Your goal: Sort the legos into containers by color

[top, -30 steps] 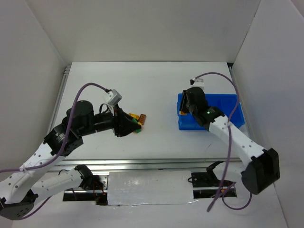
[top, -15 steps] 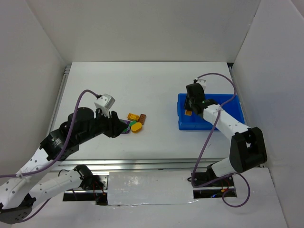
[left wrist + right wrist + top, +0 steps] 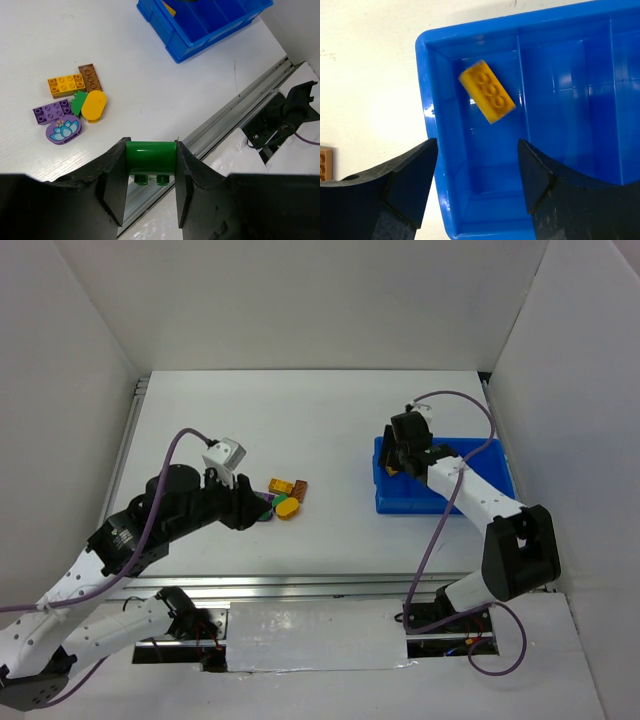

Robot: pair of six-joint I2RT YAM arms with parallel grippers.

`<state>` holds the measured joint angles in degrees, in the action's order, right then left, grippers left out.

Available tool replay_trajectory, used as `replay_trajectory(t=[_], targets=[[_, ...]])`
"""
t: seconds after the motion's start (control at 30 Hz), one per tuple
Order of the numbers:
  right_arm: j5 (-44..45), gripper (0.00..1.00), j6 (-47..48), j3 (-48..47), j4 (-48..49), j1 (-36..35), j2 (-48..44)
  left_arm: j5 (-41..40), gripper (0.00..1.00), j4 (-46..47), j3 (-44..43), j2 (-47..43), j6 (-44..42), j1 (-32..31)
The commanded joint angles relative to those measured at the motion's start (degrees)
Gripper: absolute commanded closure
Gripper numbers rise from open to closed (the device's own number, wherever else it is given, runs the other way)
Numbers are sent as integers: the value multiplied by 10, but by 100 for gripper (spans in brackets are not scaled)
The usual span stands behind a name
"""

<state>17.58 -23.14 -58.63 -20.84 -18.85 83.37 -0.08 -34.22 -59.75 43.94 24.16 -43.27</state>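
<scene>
Left end effector (image 3: 150,167) grips a green lego (image 3: 150,156)

Top view: fixed, high behind the arm bases, looking down and forward. Far off, so the whole table (image 3: 330,430), both arms, tray (image 3: 495,460) and lego pile (image 3: 284,498) are in frame.

Left wrist view: tilted down past the left fingers (image 3: 114,190). Green lego (image 3: 150,157) is nearest the lens, the pile at mid-distance, a tray corner at the top edge, the rail (image 3: 235,105) at right.

Right wrist view: about straight down, close over the tray's end compartment, right fingers (image 3: 395,190) along the bottom edge.

Shared: tray in all three views. Pile and rail in top and left wrist.
</scene>
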Motion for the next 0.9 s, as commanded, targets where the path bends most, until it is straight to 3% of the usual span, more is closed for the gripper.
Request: replay_trajectory(t=[0.0, 0.1, 0.2, 0.23, 0.33, 0.5, 0.63, 0.87], targets=[[3, 28, -5, -29, -13, 2, -24, 15, 100, 35, -8, 2, 4, 3], [-39, 27, -6, -3, 4, -13, -84, 37, 100, 50, -9, 8, 17, 4], [-215, 28, 19, 54, 68, -22, -178, 71, 100, 85, -7, 16, 32, 4], [-335, 28, 21, 70, 89, -27, -204, 99, 100, 110, -4, 17, 35, 4], [-512, 28, -9, 131, 180, -51, -295, 160, 100, 171, 6, 15, 52, 6], [-564, 28, -60, 194, 310, -140, -385, 242, 100, 276, 27, 10, 100, 6], [-620, 28, -109, 211, 433, -205, -389, 328, 100, 378, 39, 21, 150, 6], [-633, 27, -117, 172, 483, -270, -347, 358, 100, 414, 49, 31, 178, 6]])
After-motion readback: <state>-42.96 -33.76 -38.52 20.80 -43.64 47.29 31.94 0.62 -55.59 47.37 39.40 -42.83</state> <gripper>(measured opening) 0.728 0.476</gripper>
